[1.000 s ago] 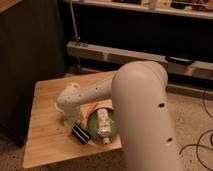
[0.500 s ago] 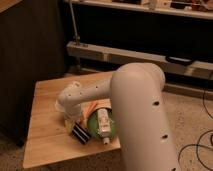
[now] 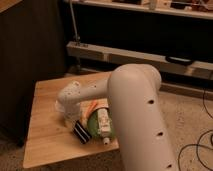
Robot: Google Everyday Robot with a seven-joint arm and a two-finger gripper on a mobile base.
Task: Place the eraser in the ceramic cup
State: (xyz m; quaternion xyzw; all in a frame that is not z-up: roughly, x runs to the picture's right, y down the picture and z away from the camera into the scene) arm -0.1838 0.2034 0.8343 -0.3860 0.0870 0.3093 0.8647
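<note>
The eraser point(image 3: 81, 132), a small black block with pale stripes, lies on the wooden table point(image 3: 45, 130) at the left edge of the green plate point(image 3: 94, 129). My gripper point(image 3: 73, 120) points down from the white wrist point(image 3: 70, 96), right above and touching or almost touching the eraser's far end. A pale whitish shape point(image 3: 59, 106) shows at the left of the wrist; I cannot tell whether it is the ceramic cup, which is otherwise hidden behind the arm.
A white bottle-like object point(image 3: 103, 122) lies on the green plate. An orange item point(image 3: 93, 104) sits behind the plate. My large white arm link point(image 3: 135, 120) covers the table's right side. A dark cabinet point(image 3: 25, 55) stands to the left, and a metal rail point(image 3: 130, 55) runs behind.
The big arm link has shifted a little toward the left. The wrist and gripper stay over the eraser, which has hardly moved.
</note>
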